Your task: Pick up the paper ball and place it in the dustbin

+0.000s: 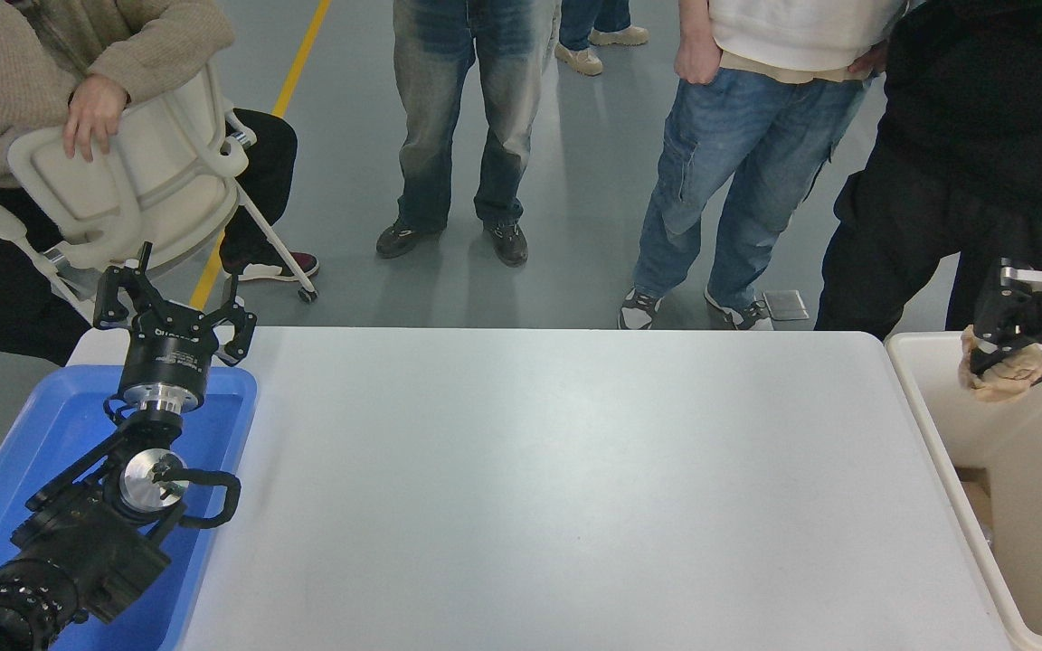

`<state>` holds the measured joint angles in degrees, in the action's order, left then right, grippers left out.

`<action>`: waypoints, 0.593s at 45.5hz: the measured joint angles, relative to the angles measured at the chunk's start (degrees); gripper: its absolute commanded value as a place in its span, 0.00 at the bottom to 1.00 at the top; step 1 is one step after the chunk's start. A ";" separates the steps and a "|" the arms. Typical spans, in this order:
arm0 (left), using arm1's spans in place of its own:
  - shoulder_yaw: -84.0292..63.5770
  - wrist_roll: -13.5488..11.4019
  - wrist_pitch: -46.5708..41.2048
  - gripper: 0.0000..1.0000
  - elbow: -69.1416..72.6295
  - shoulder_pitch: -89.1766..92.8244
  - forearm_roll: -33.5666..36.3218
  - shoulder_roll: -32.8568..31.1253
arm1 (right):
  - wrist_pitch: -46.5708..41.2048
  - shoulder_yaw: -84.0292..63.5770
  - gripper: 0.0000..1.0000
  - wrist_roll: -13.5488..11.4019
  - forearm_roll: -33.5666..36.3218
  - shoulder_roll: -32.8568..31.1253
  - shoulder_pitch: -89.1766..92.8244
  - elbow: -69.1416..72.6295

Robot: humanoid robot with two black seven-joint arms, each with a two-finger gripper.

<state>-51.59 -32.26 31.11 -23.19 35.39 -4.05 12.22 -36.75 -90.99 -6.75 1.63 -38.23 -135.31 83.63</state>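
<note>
The tan paper ball [999, 378] hangs in the air over the far end of the cream dustbin [937, 452], which stands against the table's right edge. My right gripper [991, 357] comes in from the right edge and is shut on the ball, which sticks out below its fingers. My left gripper [173, 303] is parked at the lower left above the blue tray, fingers spread open and holding nothing.
A blue tray [42, 434] lies under the left arm. Several people stand along the table's far side, and one at the top left holds a white chair [123, 181]. The white table [557, 488] spans the middle.
</note>
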 measured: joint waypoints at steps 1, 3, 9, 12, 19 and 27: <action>0.00 0.00 0.00 0.99 -0.01 0.00 0.03 0.00 | 1.91 -0.35 0.00 -0.02 0.01 -0.63 1.08 -0.32; 0.00 0.00 0.00 0.99 0.00 0.00 0.00 0.00 | 3.87 -0.60 0.00 0.00 0.08 -1.27 2.27 -0.67; 0.00 0.01 0.00 0.99 0.02 -0.01 0.02 0.00 | 12.23 -0.05 0.00 -0.01 0.13 -3.45 9.99 -3.68; 0.00 0.00 0.00 0.99 0.02 0.00 0.00 0.00 | 15.29 1.64 0.00 0.00 0.15 -4.08 15.21 -6.41; 0.00 0.00 0.00 0.99 0.00 0.00 0.01 0.00 | 19.75 8.17 0.00 -0.02 0.20 -4.79 30.79 -15.97; 0.00 0.00 0.00 0.99 0.00 0.00 0.01 -0.01 | 22.02 18.21 0.00 -0.02 0.26 -4.10 48.33 -28.10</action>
<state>-51.60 -32.26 31.11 -23.18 35.39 -4.04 12.21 -14.73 -72.77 -6.77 1.89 -42.33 -86.98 55.53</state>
